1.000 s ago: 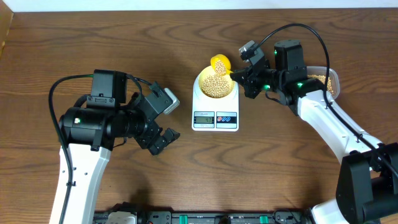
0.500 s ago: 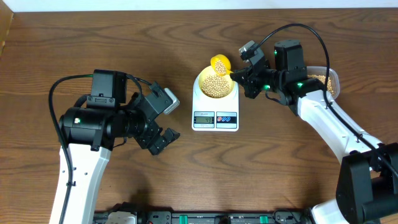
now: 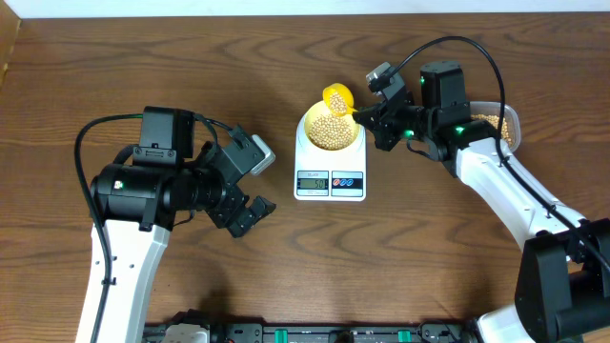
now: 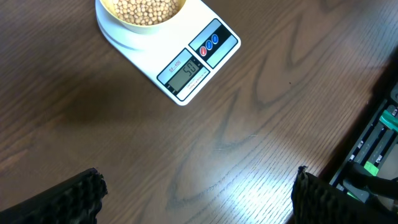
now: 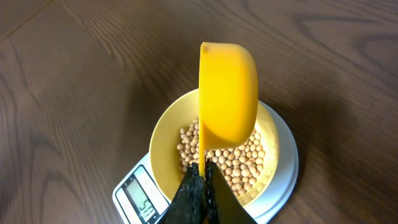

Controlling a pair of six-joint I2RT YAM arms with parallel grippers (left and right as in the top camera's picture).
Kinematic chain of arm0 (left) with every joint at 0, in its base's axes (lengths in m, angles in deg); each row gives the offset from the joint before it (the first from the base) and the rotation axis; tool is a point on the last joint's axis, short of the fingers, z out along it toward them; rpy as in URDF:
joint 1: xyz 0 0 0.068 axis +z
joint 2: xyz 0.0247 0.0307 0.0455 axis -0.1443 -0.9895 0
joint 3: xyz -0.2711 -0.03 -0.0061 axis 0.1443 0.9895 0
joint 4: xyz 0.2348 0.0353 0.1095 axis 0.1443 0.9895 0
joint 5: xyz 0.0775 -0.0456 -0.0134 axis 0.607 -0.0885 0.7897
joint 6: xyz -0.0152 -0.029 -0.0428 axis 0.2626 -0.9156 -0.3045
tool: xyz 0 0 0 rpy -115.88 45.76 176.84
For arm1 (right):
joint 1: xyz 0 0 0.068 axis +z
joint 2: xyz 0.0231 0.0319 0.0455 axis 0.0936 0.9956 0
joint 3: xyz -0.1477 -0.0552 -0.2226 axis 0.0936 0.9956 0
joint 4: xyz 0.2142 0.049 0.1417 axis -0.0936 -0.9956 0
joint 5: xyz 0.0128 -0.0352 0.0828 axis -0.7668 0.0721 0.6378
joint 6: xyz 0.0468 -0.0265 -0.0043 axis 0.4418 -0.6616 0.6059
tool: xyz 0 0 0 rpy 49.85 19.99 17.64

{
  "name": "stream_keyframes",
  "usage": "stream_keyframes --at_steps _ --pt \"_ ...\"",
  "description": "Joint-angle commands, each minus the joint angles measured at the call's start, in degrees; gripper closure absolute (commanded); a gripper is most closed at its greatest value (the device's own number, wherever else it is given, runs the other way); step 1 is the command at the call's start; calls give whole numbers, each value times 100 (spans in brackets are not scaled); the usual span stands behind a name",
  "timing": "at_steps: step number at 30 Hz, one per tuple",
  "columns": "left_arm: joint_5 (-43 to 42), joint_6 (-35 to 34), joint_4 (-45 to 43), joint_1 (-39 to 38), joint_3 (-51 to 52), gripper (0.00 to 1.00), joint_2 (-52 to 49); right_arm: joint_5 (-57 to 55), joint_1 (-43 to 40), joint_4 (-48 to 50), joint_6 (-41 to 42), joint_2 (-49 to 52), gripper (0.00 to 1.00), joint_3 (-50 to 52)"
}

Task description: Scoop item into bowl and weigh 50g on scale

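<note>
The display (image 4: 185, 70) of the kitchen scale (image 4: 214, 22) now reads 50 in the left wrist view. In the overhead pictures from a moment earlier the digits are too small to read with certainty, but they look like a lower figure. This is the only change visible: neither arm has shifted, and the yellow scoop (image 5: 227, 93) hangs where it did.

If the reading is in grams, the target weight is met. Any further beans would overshoot it, so I judge the pouring to be finished.

The right tool (image 5: 202, 186) is pressed together on the thin handle of the yellow scoop. It holds the scoop straight ahead of its fingertips, rolled onto its side. The scoop's inside is turned away from the right wrist camera, but the overhead view shows that some beans remain in it.

The soybeans (image 5: 239, 165) lie heaped in the pale-yellow bowl (image 5: 163, 134), directly beneath the scoop and just beyond the tool tips. The bowl sits on the platform of the scale. More soybeans remain in the clear tub (image 3: 505, 119), behind the right tool and beside its arm.

The left tool (image 4: 199, 193) is spread wide and holds nothing. It hovers over the bare bench (image 4: 93, 124), with the scale well ahead of its fingers (image 4: 81, 190).
</note>
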Motion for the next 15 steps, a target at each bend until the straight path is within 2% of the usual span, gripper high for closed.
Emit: stream_keyframes --at_steps 1,15 --pt "33 -7 13 31 -9 2 -9 42 20 -13 -105 -37 99 -11" --pt "35 -7 13 31 -9 2 -9 168 11 -28 267 -37 99 -11"
